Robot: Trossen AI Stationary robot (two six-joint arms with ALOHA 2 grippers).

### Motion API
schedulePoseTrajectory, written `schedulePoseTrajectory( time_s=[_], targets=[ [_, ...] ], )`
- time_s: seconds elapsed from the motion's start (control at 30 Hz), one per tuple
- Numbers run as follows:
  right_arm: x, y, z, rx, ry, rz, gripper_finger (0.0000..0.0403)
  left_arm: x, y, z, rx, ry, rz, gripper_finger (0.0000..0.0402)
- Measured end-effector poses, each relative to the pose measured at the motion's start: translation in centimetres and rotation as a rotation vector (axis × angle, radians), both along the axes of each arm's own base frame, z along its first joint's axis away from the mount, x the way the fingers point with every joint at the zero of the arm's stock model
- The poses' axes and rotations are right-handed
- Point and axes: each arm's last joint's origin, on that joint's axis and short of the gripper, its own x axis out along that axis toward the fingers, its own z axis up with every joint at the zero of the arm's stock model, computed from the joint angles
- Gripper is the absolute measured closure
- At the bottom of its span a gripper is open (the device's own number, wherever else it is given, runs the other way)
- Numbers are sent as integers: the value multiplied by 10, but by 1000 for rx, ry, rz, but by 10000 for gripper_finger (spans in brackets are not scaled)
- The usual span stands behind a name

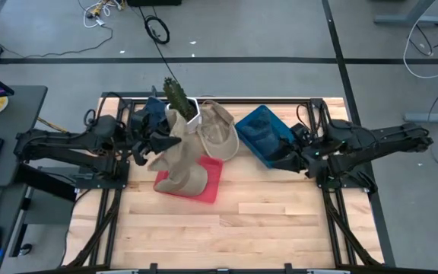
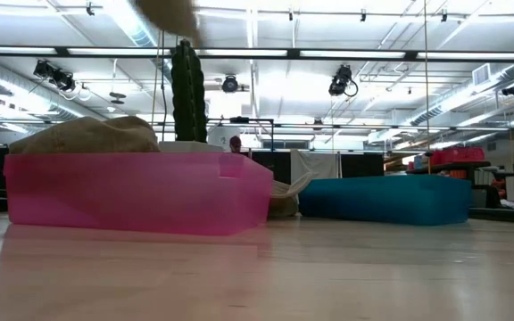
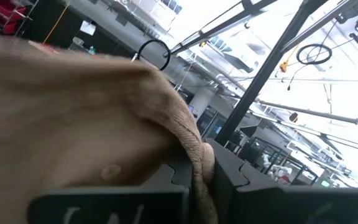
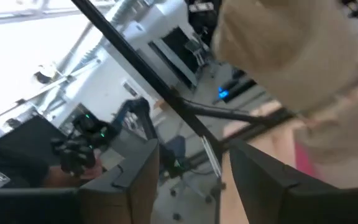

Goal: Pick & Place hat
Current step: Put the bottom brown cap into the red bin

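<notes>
Tan hat (image 1: 182,156) hangs over the pink bin (image 1: 210,183), pinched in your left gripper (image 1: 172,141); the right gripper (image 1: 286,158), beside the blue bin (image 1: 261,133), has jaws apart, empty. Release early and the hat could drape across the rim.

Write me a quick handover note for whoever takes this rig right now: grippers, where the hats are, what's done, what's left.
Left gripper: shut on a tan hat that hangs over the pink bin.
Right gripper: open, empty, by the blue bin.
Another tan hat lies between the bins, beside the cactus.
Done: one hat lifted.
Left: release the held hat; where each hat belongs isn't clear from here.
</notes>
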Motion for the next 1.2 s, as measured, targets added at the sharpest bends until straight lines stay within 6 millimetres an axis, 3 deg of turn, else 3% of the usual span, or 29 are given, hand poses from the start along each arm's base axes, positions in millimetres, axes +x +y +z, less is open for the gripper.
schedulePoseTrajectory(
  time_s=[0.27, 0.87, 1.2],
  targets=[
    [-20, -7, -3, -21, 83, -131, 207, -1, 0, -1, 0, 20, -2, 372],
    [-19, -7, -6, -29, 105, -157, 207, 12, -5, -37, 7, 371, -2, 379],
    [-19, -7, -6, -26, 110, -157, 207, 34, -6, -65, -9, 557, 7, 379]
  ],
)
